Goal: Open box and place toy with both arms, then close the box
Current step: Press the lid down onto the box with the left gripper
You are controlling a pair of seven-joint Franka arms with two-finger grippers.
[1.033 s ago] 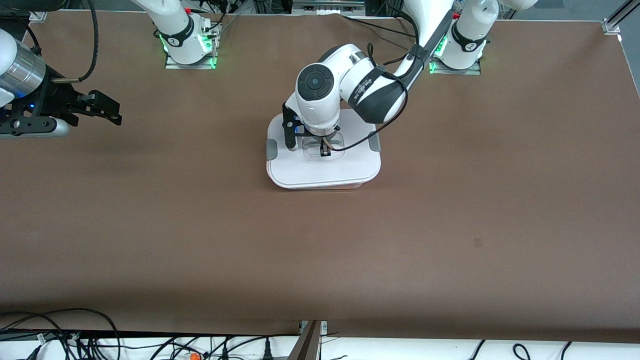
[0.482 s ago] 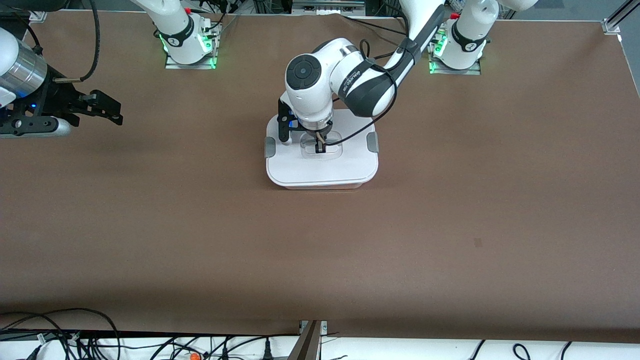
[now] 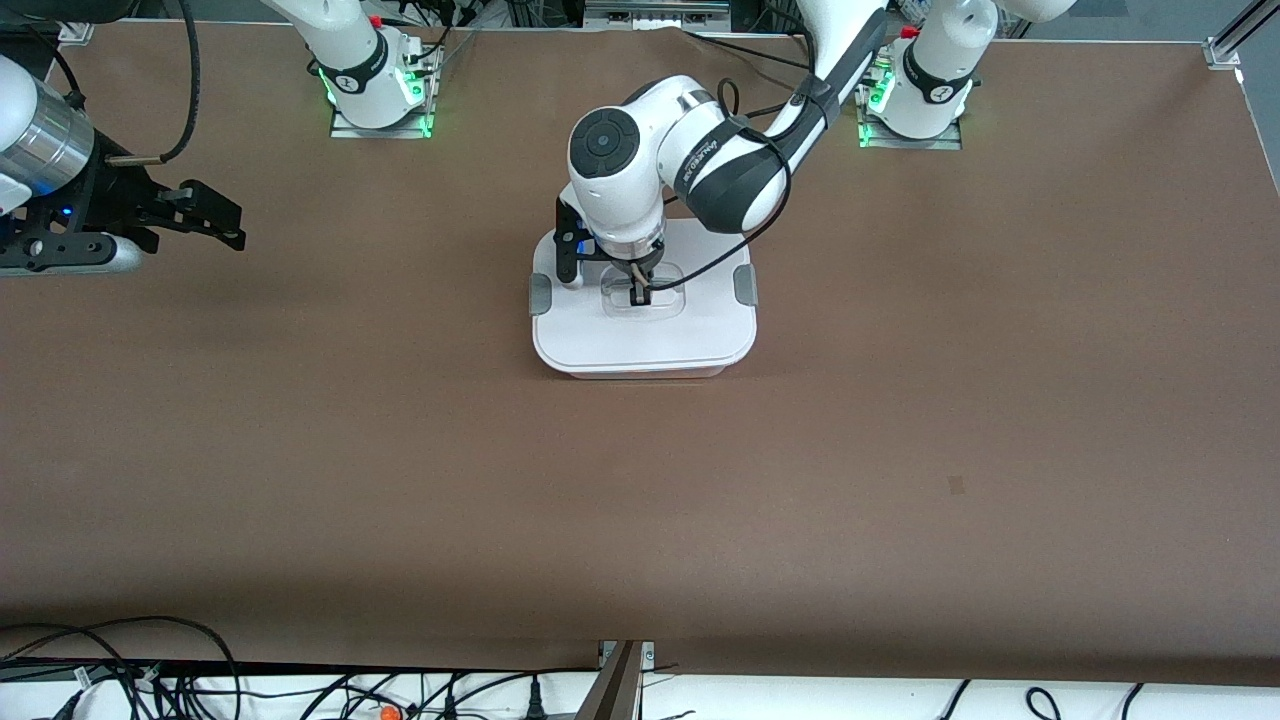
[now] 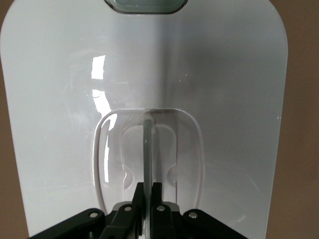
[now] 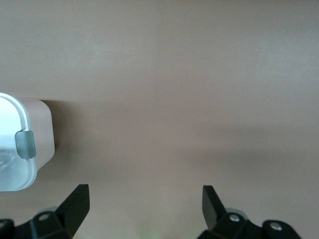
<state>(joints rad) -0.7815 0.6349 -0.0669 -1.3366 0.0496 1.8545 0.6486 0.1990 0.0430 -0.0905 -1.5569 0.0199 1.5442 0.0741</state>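
The left arm [image 3: 700,165] covers the part of the box's lid [image 3: 640,335] farthest from the front camera, and the lid hides whatever lies inside the box [image 5: 37,134]. In the left wrist view the lid's handle [image 4: 148,149] is pinched between the left gripper [image 4: 148,195], whose body is cut off by the picture's edge along with one grey clip [image 4: 145,6]. The right gripper [image 5: 144,199] shows only its fingertips in its own wrist view, and the right arm [image 3: 40,150] is cut off at the front view's edge.

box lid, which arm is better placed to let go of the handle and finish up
Left. The left gripper is shut on the handle in the middle of the lid, which sits on the box. The right gripper waits open over bare table at its own end.
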